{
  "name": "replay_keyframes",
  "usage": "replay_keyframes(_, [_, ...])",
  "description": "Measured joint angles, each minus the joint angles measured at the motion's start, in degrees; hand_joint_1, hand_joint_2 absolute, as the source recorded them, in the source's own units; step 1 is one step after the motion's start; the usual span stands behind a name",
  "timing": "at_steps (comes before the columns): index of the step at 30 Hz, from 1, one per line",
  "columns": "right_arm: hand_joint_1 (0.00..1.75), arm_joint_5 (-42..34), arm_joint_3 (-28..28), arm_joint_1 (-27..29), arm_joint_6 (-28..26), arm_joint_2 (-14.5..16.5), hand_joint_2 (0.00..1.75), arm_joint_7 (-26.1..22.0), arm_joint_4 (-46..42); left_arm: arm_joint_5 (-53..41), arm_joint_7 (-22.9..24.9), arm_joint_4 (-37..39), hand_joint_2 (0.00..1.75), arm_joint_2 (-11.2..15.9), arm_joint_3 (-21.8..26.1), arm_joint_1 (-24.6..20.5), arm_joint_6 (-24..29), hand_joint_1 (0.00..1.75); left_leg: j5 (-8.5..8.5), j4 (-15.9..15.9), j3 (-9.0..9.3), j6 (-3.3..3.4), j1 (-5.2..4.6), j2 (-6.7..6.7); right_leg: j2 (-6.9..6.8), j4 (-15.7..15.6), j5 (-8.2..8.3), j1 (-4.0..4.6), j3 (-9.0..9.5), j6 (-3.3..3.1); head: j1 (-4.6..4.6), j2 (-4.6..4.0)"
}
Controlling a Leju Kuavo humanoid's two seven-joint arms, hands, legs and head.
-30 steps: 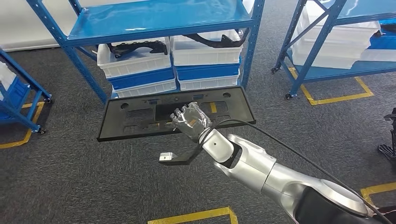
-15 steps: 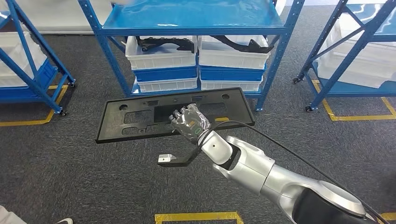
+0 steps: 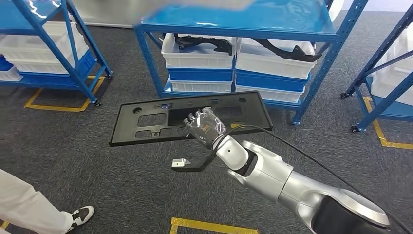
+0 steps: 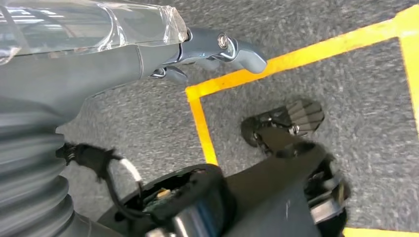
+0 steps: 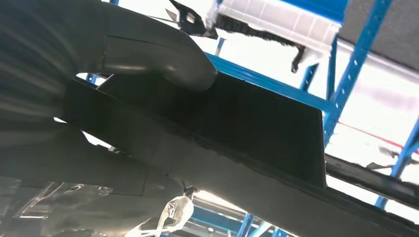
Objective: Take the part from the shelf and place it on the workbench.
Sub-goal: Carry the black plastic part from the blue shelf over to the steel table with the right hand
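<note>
gripping black panel (image 3: 185, 118), right hand (image 3: 204, 126); left hand (image 4: 217, 47) empty, fingers curled; white bins (image 3: 197, 56) hold black parts (image 3: 204, 44).

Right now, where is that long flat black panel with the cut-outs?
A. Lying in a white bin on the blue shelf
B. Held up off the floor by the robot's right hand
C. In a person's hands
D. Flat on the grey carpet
B: the right hand grips the black panel near its middle, holding it in the air in front of the blue shelf, above the carpet.
</note>
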Motion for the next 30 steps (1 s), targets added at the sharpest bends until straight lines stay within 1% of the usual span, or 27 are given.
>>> replay_keyframes(1, [1.75,0.0,0.0,0.1,0.0,-0.1,1.75,0.1,-0.1,0.0,0.0,0.0,1.75,0.0,0.0,-0.1,0.0,0.0,-1.76,3.6,-1.67,-0.36,0.06,1.49,-0.6,0.0,-0.05,0.02,0.01,-0.21,-0.09,0.0])
replay_keyframes(2, [1.75,0.0,0.0,0.3,0.0,-0.1,1.75,0.2,-0.2,0.0,0.0,0.0,1.75,0.0,0.0,-0.1,0.0,0.0,-3.48,7.8,-3.67,-0.66,0.28,2.26,-1.28,0.0,-0.12,0.06,0.02,-0.35,-0.14,0.0])
replay_keyframes(3, [1.75,0.0,0.0,0.5,0.1,-0.2,1.75,0.2,-0.3,0.0,0.0,0.0,1.75,0.0,0.0,-0.1,0.0,0.0,-4.55,11.2,-5.4,-0.88,0.5,2.6,-1.96,0.0,-0.19,0.07,0.03,-0.39,-0.15,0.0])
replay_keyframes(4, [1.75,0.0,0.0,0.8,0.2,-0.3,1.75,0.2,-0.4,-0.1,0.0,0.0,1.75,0.0,0.0,0.0,-0.1,0.0,-4.68,12.8,-6.31,-1.04,0.67,2.8,-2.7,0.0,-0.29,0.08,0.07,-0.41,-0.16,0.0])
replay_keyframes(5, [1.75,0.0,0.0,1.1,0.3,-0.3,1.75,0.3,-0.5,-0.2,0.0,0.0,1.75,0.0,0.0,0.1,-0.2,0.0,-3.76,12.1,-6.05,-1.11,0.8,2.99,-3.34,0.0,-0.38,0.08,0.15,-0.34,-0.17,0.0])
replay_keyframes(6, [1.75,0.0,0.0,1.3,0.4,-0.3,1.75,0.4,-0.7,-0.4,0.0,0.0,1.75,0.0,0.0,0.2,-0.4,0.0,-2.0,9.1,-4.64,-1.06,0.86,3.39,-3.92,0.0,-0.51,0.09,0.3,-0.23,-0.17,0.0])
replay_keyframes(7, [1.75,0.1,0.0,1.4,0.5,-0.3,1.75,0.5,-0.9,-0.5,0.0,0.0,1.75,0.0,0.0,0.3,-0.5,0.0,0.07,4.7,-2.45,-0.84,0.74,4.46,-4.5,0.0,-0.66,0.11,0.51,-0.07,-0.17,0.0])
replay_keyframes(8, [1.75,0.2,0.0,1.4,0.6,-0.3,1.75,0.5,-1.2,-0.5,0.0,0.0,1.75,0.0,0.0,0.3,-0.5,0.0,1.53,0.6,-0.43,-0.54,0.36,5.74,-5.04,0.0,-0.84,0.24,0.71,0.17,-0.18,0.0])
replay_keyframes(9, [1.75,0.2,-0.1,1.4,0.7,-0.4,1.75,0.6,-1.4,-0.3,0.0,0.0,1.75,0.0,0.0,0.2,-0.4,0.0,2.48,-2.4,0.97,-0.18,0.01,6.71,-5.55,0.0,-0.99,0.38,0.89,0.42,-0.16,0.0])
replay_keyframes(10, [1.75,0.3,-0.1,1.4,0.7,-0.5,1.75,0.6,-1.5,-0.2,-0.1,0.0,1.75,0.0,0.0,0.2,-0.4,0.0,2.78,-3.9,1.63,0.16,-0.35,7.3,-6.1,-0.1,-1.12,0.5,1.03,0.7,-0.16,0.0])
replay_keyframes(12, [1.75,0.3,-0.1,1.5,0.8,-0.6,1.75,0.6,-1.7,0.0,-0.3,0.0,1.75,-0.1,0.0,0.2,-0.4,0.0,2.75,-4.2,1.51,0.71,-0.62,6.29,-7.26,-0.3,-1.27,0.62,1.34,1.29,-0.13,0.0])
replay_keyframes(13, [1.75,0.3,-0.2,1.6,0.8,-0.6,1.75,0.6,-1.8,-0.1,-0.3,0.0,1.75,-0.1,0.0,0.3,-0.5,0.0,2.88,-4.4,1.61,1.01,-0.5,5.65,-7.22,-0.2,-1.54,0.56,1.51,1.62,-0.12,0.0])
replay_keyframes(14, [1.75,0.3,-0.2,1.6,0.8,-0.7,1.75,0.6,-2.0,-0.1,-0.4,0.0,1.75,-0.1,0.0,0.4,-0.5,0.0,3.02,-4.6,1.77,1.38,-0.34,4.99,-6.38,0.5,-2.17,0.5,1.37,1.85,-0.1,0.0])
replay_keyframes(15, [1.75,0.3,-0.3,1.6,0.8,-0.8,1.75,0.6,-2.1,-0.1,-0.4,0.0,1.75,-0.2,0.0,0.4,-0.5,0.0,3.19,-4.8,1.98,1.8,-0.16,4.38,-5.08,2.5,-3.44,0.44,0.59,2.0,-0.06,0.0])
replay_keyframes(16, [1.75,0.3,-0.3,1.6,0.9,-1.0,1.75,0.6,-2.2,-0.1,-0.4,0.0,1.75,-0.2,0.0,0.4,-0.5,0.0,3.28,-5.0,2.12,2.14,-0.02,3.73,-3.48,5.7,-5.16,0.36,-0.89,2.04,-0.02,0.0])
replay_keyframes(17, [1.75,0.3,-0.3,1.7,0.9,-1.1,1.75,0.6,-2.2,0.0,-0.4,0.0,1.75,-0.2,0.0,0.3,-0.5,0.0,3.29,-5.0,2.12,2.4,-0.04,3.0,-2.34,9.9,-7.01,0.39,-2.96,2.01,0.02,0.0])
replay_keyframes(18, [1.75,0.3,-0.3,1.9,1.0,-1.3,1.75,0.7,-2.2,0.0,-0.4,0.0,1.75,-0.3,0.0,0.3,-0.5,0.0,3.31,-5.0,2.13,2.54,-0.09,2.22,-1.78,13.8,-8.44,0.42,-5.04,2.0,0.05,0.0])
replay_keyframes(19, [1.75,0.3,-0.3,2.2,1.1,-1.5,1.75,0.7,-2.2,0.0,-0.5,0.0,1.75,-0.3,0.0,0.3,-0.5,0.0,3.3,-5.0,2.13,2.59,-0.13,1.35,-1.53,16.2,-8.82,0.45,-6.46,1.99,0.06,0.0])
replay_keyframes(20, [1.75,0.3,-0.3,2.3,1.1,-1.6,1.75,0.7,-2.2,0.0,-0.6,0.0,1.75,-0.4,0.0,0.4,-0.5,0.0,3.3,-4.9,2.15,2.59,-0.15,0.49,-1.39,16.5,-8.14,0.45,-6.93,1.95,0.07,0.0])
replay_keyframes(21, [1.75,0.3,-0.3,2.3,1.2,-1.7,1.75,0.7,-2.2,0.0,-0.6,0.0,1.75,-0.4,0.0,0.5,-0.5,0.0,3.31,-4.9,2.17,2.57,-0.14,-0.34,-1.2,14.4,-6.42,0.42,-6.22,1.88,0.07,0.0])
replay_keyframes(22, [1.75,0.3,-0.3,2.3,1.2,-1.7,1.75,0.7,-2.3,0.0,-0.7,0.0,1.75,-0.4,0.0,0.6,-0.5,0.0,3.3,-4.7,2.18,2.53,-0.11,-1.15,-0.55,10.6,-4.15,0.34,-4.62,1.77,0.07,0.0])
replay_keyframes(24, [1.75,0.3,-0.4,2.1,1.2,-1.7,1.75,0.6,-2.3,0.0,-0.6,0.0,1.75,-0.5,0.0,0.5,-0.5,0.0,3.2,-4.3,1.9,2.22,-0.2,-2.57,2.03,3.1,-0.92,0.06,-1.32,1.57,0.02,0.0])
replay_keyframes(25, [1.75,0.3,-0.4,2.1,1.1,-1.7,1.75,0.6,-2.3,0.0,-0.5,0.0,1.75,-0.5,0.0,0.4,-0.5,0.0,3.17,-4.1,1.66,1.97,-0.19,-3.2,2.9,1.1,-0.31,0.01,-0.42,1.48,-0.02,0.0])
replay_keyframes(26, [1.75,0.3,-0.4,2.0,1.1,-1.7,1.75,0.6,-2.4,0.0,-0.4,0.0,1.75,-0.5,0.0,0.4,-0.5,0.0,3.21,-4.0,1.4,1.62,-0.13,-3.81,3.16,0.4,-0.27,0.1,-0.11,1.32,-0.05,0.0])
replay_keyframes(28, [1.75,0.3,-0.4,1.9,1.0,-1.5,1.75,0.5,-2.4,0.1,-0.3,0.0,1.75,-0.4,0.0,0.7,-0.5,0.0,3.29,-3.9,0.93,0.92,0.19,-4.53,1.73,0.2,-0.11,0.27,-0.01,0.77,-0.02,0.0])
replay_keyframes(29, [1.75,0.3,-0.4,1.8,1.0,-1.4,1.75,0.5,-2.5,0.1,-0.4,0.0,1.75,-0.4,-0.1,0.8,-0.4,0.0,2.91,-3.3,0.53,0.57,0.19,-3.69,1.04,0.1,-0.02,0.21,0.06,0.43,-0.05,0.0])
replay_keyframes(30, [1.75,0.3,-0.4,1.6,1.0,-1.3,1.75,0.5,-2.6,0.1,-0.4,0.0,1.75,-0.4,-0.1,0.8,-0.4,0.0,1.99,-1.6,-0.32,0.22,0.16,-2.23,0.34,-0.1,0.06,0.08,0.13,0.14,-0.14,0.0])
